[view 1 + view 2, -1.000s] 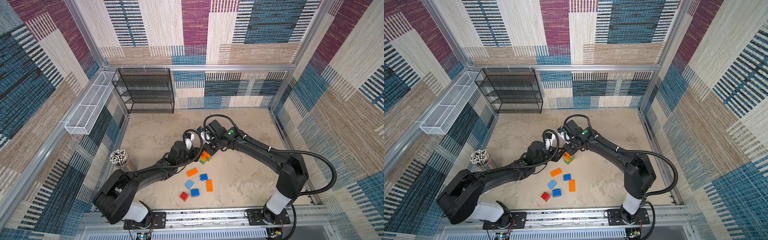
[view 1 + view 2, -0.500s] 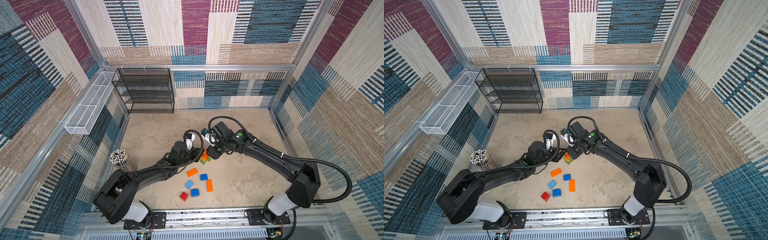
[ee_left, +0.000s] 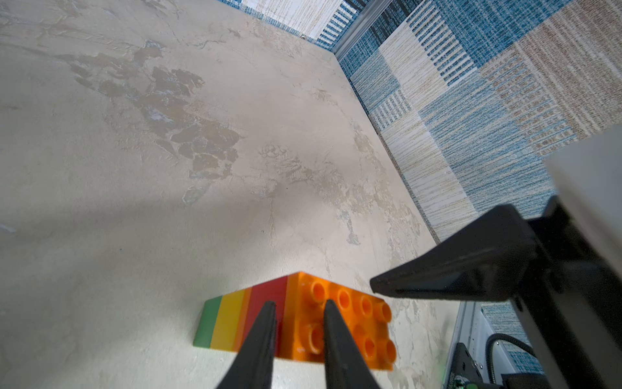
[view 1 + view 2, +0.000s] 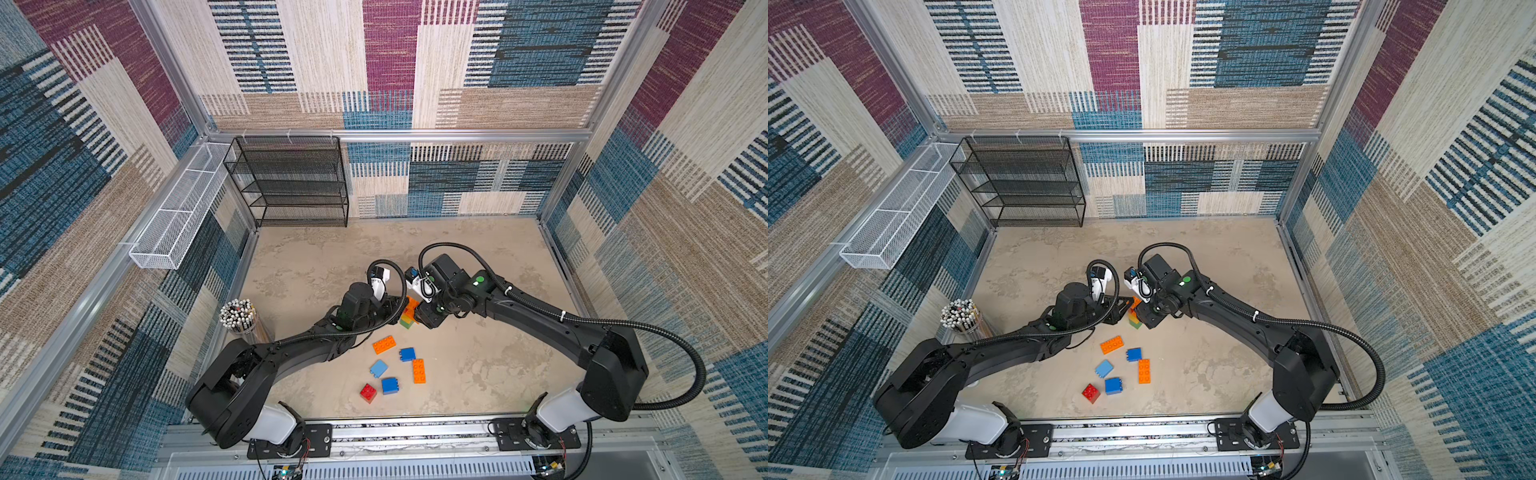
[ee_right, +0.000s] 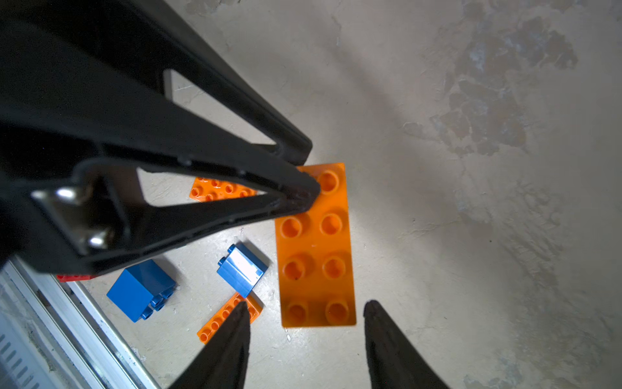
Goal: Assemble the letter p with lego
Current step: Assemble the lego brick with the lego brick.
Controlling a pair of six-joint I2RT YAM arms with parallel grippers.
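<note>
While the left gripper (image 3: 299, 303) sits at 9 o'clock of the stack (image 4: 409, 316), jaws nearly together over the end studs of the long orange brick (image 5: 316, 249), I cannot tell pinch from plain press. Probable purpose: steadying. The brick caps green, yellow and red layers at the table (image 4: 478, 257) centre. The right gripper (image 5: 306, 304), at 3 o'clock, stands apart, flanking the brick's other end without contact. Loose bricks (image 4: 384, 344) wait at 6 o'clock, likely for the P's bowl.

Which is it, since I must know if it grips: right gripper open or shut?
Open. In the right wrist view, the right gripper fingertips stand apart, wider than the orange brick, touching neither side.
</note>
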